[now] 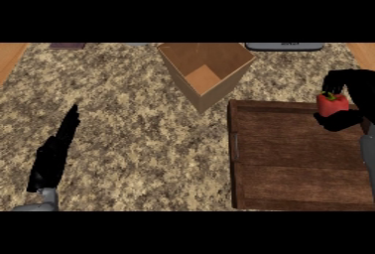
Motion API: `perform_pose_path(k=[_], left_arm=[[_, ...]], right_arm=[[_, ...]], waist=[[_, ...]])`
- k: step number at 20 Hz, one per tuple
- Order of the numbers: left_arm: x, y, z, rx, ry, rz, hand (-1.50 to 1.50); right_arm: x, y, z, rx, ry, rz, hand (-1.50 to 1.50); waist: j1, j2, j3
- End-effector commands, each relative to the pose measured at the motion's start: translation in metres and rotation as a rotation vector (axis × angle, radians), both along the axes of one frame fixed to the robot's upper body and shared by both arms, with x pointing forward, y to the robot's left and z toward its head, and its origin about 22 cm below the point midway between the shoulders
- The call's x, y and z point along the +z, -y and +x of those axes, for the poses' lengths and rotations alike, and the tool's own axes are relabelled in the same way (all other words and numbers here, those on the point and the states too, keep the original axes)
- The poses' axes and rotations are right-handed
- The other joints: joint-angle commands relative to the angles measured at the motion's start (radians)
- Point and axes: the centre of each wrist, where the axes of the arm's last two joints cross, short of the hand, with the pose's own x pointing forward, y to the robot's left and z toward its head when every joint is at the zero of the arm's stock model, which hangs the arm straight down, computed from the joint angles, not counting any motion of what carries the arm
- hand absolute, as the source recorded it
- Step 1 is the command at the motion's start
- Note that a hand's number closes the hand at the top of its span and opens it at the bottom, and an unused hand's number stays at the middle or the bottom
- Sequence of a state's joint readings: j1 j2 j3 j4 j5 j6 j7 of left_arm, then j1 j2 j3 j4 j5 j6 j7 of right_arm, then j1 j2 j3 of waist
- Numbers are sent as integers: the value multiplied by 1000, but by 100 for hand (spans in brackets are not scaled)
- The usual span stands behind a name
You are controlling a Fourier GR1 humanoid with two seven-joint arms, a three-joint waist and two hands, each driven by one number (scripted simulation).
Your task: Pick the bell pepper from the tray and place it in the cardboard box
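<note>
A red bell pepper (332, 104) with a green stem is at the far right corner of the dark wooden tray (293, 168). My right hand (351, 87) curls round it, fingers over its top and thumb below. Whether the pepper still touches the tray I cannot tell. The open cardboard box (207, 69) stands on the speckled counter just beyond the tray's far left corner, with nothing visible inside. My left hand (55, 151) rests at the lower left with straight fingers, far from both.
A grey flat object (284, 46) lies at the counter's far edge right of the box. A dark item (67, 45) sits at the far left edge. Wooden trim shows at both upper corners.
</note>
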State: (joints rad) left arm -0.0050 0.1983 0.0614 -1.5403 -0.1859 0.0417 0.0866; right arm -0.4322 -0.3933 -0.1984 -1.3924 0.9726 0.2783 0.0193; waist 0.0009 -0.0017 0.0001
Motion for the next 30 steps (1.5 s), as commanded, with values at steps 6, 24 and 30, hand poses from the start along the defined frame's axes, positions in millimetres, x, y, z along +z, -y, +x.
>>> perform_pose_path(k=[6,24,30], left_arm=[[-12,13,-9,-9,-7,0,0],[-8,18,-10,-25,10,-6,0],[15,14,-3,-48,8,-5,0]], right_arm=[[68,-39,9,272,215,348,150],[110,-170,90,263,104,343,150],[72,-230,99,281,6,322,150]], waist=[[1,-1,0],[24,8,-1],[26,7,0]])
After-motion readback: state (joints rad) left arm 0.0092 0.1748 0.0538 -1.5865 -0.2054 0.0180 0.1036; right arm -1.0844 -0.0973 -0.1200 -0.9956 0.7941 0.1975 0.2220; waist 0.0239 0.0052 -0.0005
